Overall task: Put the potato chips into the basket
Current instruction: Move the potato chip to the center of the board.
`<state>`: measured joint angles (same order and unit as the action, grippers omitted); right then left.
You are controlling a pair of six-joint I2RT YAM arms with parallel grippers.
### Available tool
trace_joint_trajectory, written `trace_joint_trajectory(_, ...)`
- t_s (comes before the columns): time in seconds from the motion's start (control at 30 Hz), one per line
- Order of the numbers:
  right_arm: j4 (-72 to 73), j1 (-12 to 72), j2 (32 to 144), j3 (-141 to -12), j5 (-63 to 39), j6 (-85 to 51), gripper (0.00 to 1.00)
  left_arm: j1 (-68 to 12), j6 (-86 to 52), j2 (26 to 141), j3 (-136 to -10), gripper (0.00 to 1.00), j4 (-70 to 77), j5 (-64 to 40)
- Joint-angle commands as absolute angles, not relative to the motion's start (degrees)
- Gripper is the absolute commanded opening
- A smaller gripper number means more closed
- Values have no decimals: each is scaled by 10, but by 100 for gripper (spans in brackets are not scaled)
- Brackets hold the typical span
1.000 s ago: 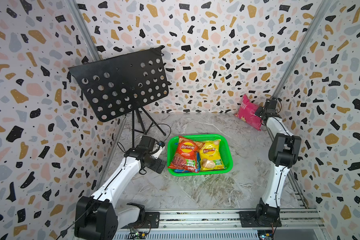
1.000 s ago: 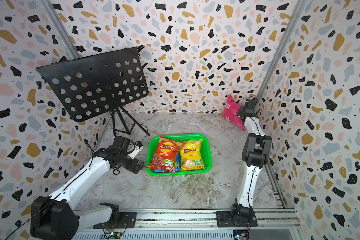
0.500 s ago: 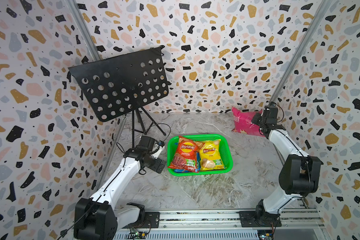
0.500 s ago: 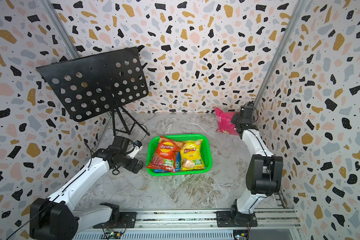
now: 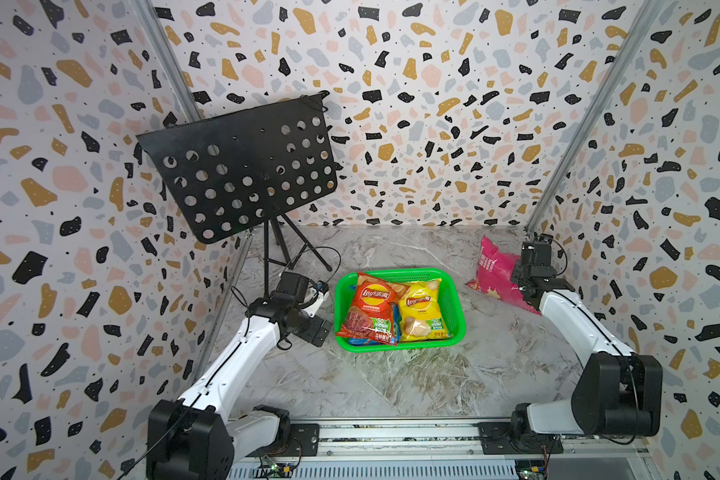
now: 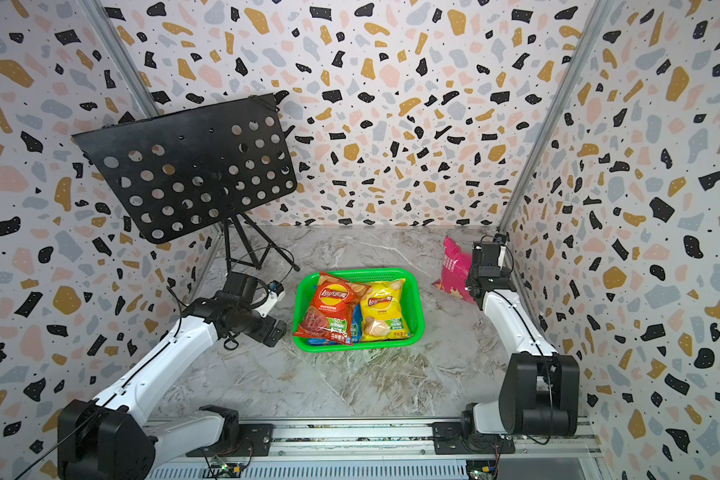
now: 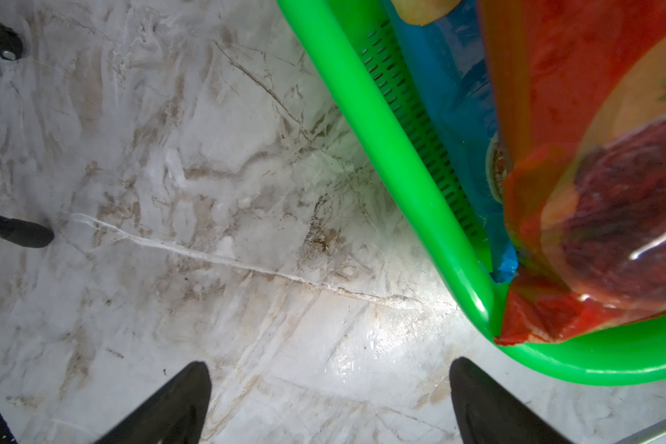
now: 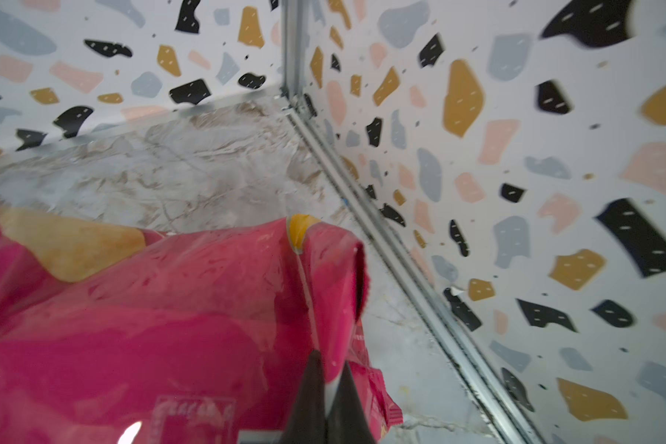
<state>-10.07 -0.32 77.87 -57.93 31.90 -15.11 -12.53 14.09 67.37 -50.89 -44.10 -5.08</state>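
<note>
The green basket [image 5: 454, 307] [image 6: 362, 272] sits mid-table. Inside it lie an orange-red bag of potato chips [image 5: 368, 307] [image 6: 329, 307] and a yellow bag [image 5: 420, 311] [image 6: 381, 309], over a blue bag [image 7: 450, 96]. The magenta bag [image 5: 495, 274] [image 6: 454, 270] [image 8: 131, 326] hangs tilted to the right of the basket. My right gripper [image 5: 520, 286] [image 8: 329, 369] is shut on its edge. Beside the basket's front left corner [image 7: 400, 153], my left gripper [image 5: 323, 330] [image 7: 331, 380] is open, with only bare table between its fingers.
A black perforated music stand [image 5: 242, 166] on a tripod [image 5: 283, 249] stands at the back left, and its feet [image 7: 27, 232] are near my left gripper. Terrazzo walls close in three sides. A metal rail [image 5: 391, 432] runs along the front.
My right arm has drawn the magenta bag out of the back right corner toward the front, and its elbow has dropped low. The left arm has not moved.
</note>
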Motion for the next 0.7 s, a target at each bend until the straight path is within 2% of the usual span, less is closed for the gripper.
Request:
trace_joint_trajectory(0.0, -43, -5, 718, -562, 436, -152, 0, -124, 137, 660, -514, 100, -441, -50)
trace_joint_trajectory(0.17, 3, -4, 704, -512, 452, -165, 0, -124, 138, 657, -513, 100, -439, -51)
trace_joint_trajectory(0.47, -112, 25, 694, -466, 366, -274, 0, -124, 137, 658, -514, 100, -440, -54)
trace_joint_trajectory(0.57, -158, 45, 678, -452, 315, -312, 18, -124, 137, 661, -515, 100, -440, -54)
trace_joint_trajectory(0.67, -189, 60, 662, -428, 249, -351, 26, -124, 137, 661, -515, 100, -441, -53)
